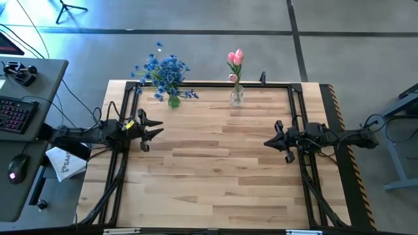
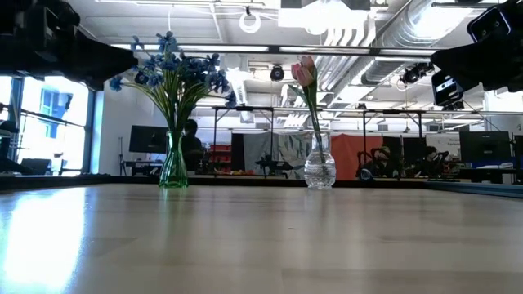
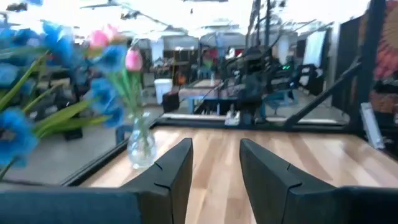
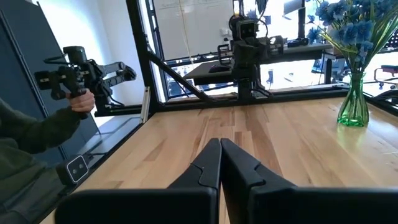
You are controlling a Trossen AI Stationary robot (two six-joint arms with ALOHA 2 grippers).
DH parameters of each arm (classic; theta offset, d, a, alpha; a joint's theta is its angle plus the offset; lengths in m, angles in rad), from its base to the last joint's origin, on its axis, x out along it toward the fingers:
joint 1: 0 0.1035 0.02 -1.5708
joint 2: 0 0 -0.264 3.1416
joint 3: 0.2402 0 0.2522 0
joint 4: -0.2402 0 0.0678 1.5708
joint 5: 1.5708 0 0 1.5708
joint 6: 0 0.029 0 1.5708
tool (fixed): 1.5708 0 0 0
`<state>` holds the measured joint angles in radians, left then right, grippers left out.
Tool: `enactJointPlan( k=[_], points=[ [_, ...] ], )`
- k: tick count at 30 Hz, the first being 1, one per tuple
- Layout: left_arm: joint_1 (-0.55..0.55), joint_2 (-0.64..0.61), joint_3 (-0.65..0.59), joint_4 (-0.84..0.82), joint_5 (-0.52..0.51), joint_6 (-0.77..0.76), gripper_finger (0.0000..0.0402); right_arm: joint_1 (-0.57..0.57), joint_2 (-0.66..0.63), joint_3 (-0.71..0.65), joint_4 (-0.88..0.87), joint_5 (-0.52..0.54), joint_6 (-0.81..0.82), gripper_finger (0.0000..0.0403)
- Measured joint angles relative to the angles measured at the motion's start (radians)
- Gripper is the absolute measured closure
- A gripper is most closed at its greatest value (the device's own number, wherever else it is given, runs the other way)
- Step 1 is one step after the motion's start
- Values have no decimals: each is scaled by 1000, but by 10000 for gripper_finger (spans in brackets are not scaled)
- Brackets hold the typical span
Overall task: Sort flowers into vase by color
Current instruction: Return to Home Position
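Note:
Blue-blossomed flowers [image 1: 164, 70] stand with their stems in a green glass vase [image 2: 173, 166] at the table's far edge, left of middle. Pink tulip buds [image 1: 235, 60] stand in a clear glass vase [image 2: 319, 169] to its right. My left gripper [image 1: 157, 128] hovers open over the table's left side, pointing right, touching nothing. My right gripper [image 1: 266, 141] hovers shut over the right side, pointing left, also touching nothing. The left wrist view shows the pink buds [image 3: 132, 59] and clear vase [image 3: 141, 146]; the right wrist view shows the green vase [image 4: 354, 106].
A black frame [image 1: 215, 85] runs round the wooden table top. A desk with a keyboard [image 1: 14, 112] and a mouse stands left of the table. In the right wrist view a person's hand holds a hand-held controller [image 4: 73, 78] beyond the table's left side.

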<state>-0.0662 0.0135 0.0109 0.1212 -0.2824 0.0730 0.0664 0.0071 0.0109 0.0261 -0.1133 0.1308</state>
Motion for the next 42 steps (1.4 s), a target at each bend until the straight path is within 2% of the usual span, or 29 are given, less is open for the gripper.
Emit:
enactJointPlan(
  k=[8, 12, 15, 21, 27, 42],
  points=[
    [215, 2, 0, -11, 175, -27, 317, 0, 0, 0, 0, 8, 0, 402],
    [262, 3, 0, -30, 190, -15, 323, 0, 0, -1, 0, 137, 0, 402],
    [270, 4, 0, -63, 187, -9, 324, 0, 0, -1, 5, 220, 1, 402],
    [269, 6, 0, -97, 184, -26, 323, 0, 0, -1, 5, 205, -8, 402],
    [269, 6, 0, -97, 184, -120, 323, 0, 0, -1, 5, 202, -8, 402],
    [269, 6, 1, -97, 183, -123, 323, 0, 0, -2, 5, 202, -8, 402]
  ],
)
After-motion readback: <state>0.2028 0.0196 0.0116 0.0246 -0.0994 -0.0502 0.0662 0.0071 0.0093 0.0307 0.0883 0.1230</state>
